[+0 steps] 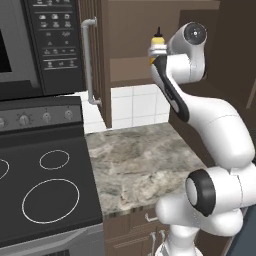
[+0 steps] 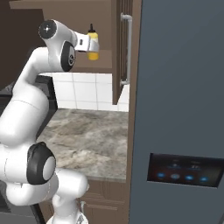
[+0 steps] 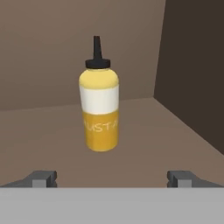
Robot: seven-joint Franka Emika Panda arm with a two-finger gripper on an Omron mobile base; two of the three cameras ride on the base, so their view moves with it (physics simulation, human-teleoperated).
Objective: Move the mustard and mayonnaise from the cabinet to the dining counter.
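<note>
The mustard [image 3: 99,109], a slim yellow squeeze bottle with a dark pointed nozzle, stands upright on the shelf of the open cabinet [image 3: 144,127]. My gripper [image 3: 114,177] is open, and its two dark fingertips [image 3: 43,177] stand wide apart, a little short of the bottle and touching nothing. In the left base view the mustard [image 1: 158,42] peeks out behind my hand inside the cabinet [image 1: 132,30]. The right base view shows the mustard [image 2: 92,47] just ahead of my hand. The mayonnaise and the dining counter are out of view.
The cabinet doors [image 1: 97,55] [image 2: 122,48] hang open on either side of my arm. Below lies a small marble worktop [image 1: 140,160]. A black stove [image 1: 45,190] and microwave [image 1: 50,45] stand at the left, and a grey fridge [image 2: 179,109] at the right.
</note>
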